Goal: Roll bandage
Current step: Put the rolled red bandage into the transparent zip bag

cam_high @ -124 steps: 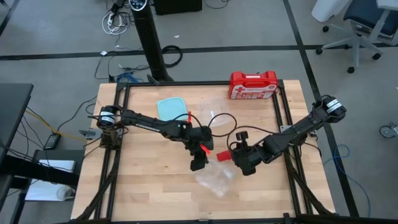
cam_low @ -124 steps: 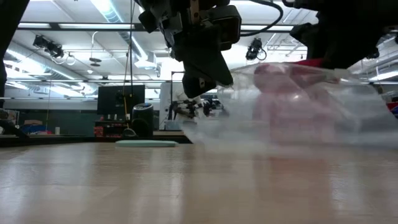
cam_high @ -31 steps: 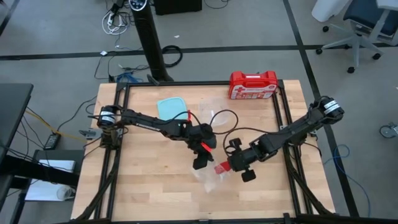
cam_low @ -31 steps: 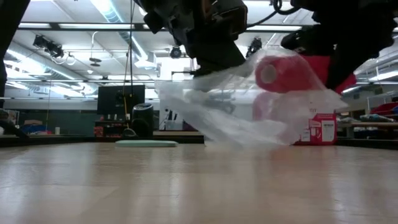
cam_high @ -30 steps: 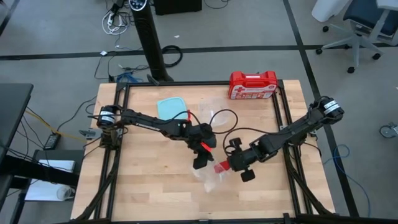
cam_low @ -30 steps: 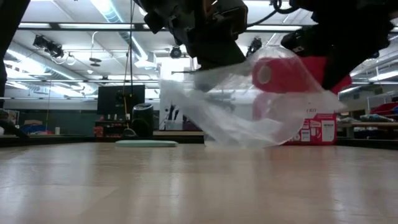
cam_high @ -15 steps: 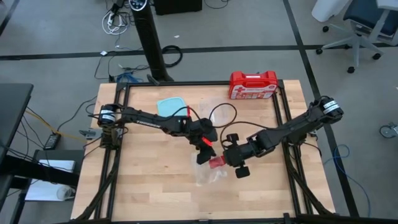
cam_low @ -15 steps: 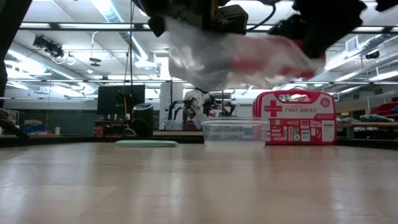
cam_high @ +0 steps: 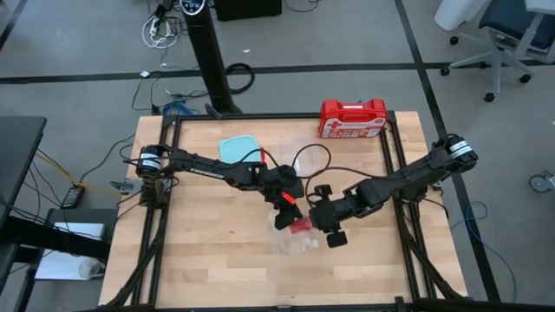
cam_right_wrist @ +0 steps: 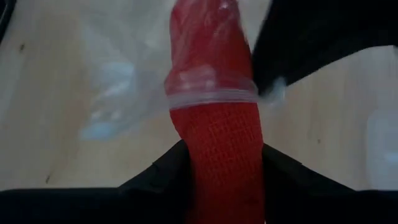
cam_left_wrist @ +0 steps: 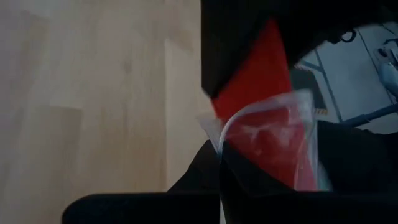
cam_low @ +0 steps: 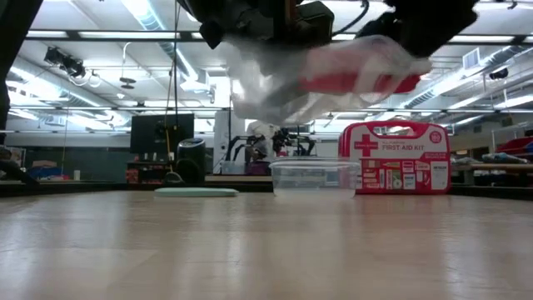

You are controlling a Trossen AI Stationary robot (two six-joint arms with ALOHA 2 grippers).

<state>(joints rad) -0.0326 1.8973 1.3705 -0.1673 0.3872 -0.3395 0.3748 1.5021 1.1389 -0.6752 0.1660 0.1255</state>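
Note:
The bandage point(cam_right_wrist: 214, 137) is a bright red roll, held up in the air with its far end inside the mouth of a clear zip bag point(cam_right_wrist: 112, 81). My right gripper point(cam_right_wrist: 221, 186) is shut on the roll's near end. My left gripper point(cam_high: 284, 218) is shut on the bag point(cam_high: 295, 244) right beside it, at mid-table. In the low view the bandage point(cam_low: 358, 83) lies level inside the bag point(cam_low: 275, 83), both well above the tabletop. My left gripper holds the clear bag by its edge near the mouth point(cam_left_wrist: 227, 146), coming from the table's left and slanting down. The bag is lifted clear and hangs slack below and beside the fingers. One layer or both, I cannot tell. My right gripper pinches the bandage roll's outer end point(cam_right_wrist: 217, 168) between its two fingers point(cam_right_wrist: 174, 168), one on each side. The fingers slant down from the table's right and lie along the roll. The roll is lifted clear, its other end past the bag's zip band point(cam_right_wrist: 211, 96).
A red first-aid case point(cam_high: 352, 119) stands at the far right edge. In front of it is a clear plastic container point(cam_low: 315, 177), and a pale blue lid point(cam_high: 239, 149) lies at the far left. The near half of the wooden table point(cam_high: 208, 269) is bare.
Both grippers have risen with the bag and the bandage; the bag, which hung down almost to the tabletop, is now well above it. My right gripper has moved toward my left gripper. The roll, seen end-on from the low view, now lies level and shows lengthwise.

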